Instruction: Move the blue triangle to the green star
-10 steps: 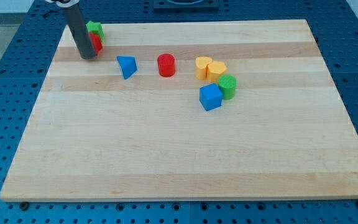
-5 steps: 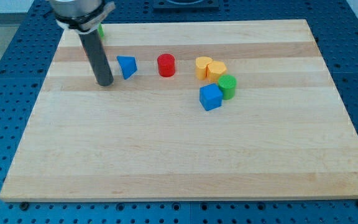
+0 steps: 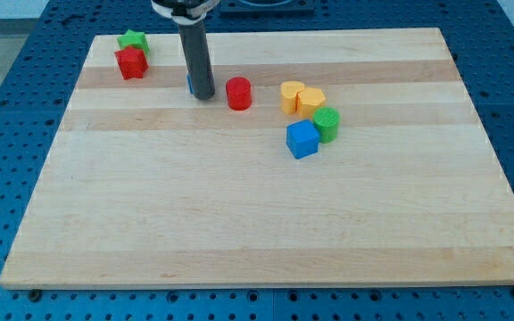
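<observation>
My tip (image 3: 203,95) has no pincer; it stands upper centre, hiding most of the blue triangle (image 3: 189,85). The approach seems finished; next push straight toward the far edge of the board.

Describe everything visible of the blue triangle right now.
Very little of the blue triangle shows: only a thin blue sliver at the left edge of the dark rod, which stands in front of it and hides the rest. Its shape and tilt cannot be made out. It sits on the wooden board, left of the red cylinder. My tip is right against it, contact likely.
</observation>
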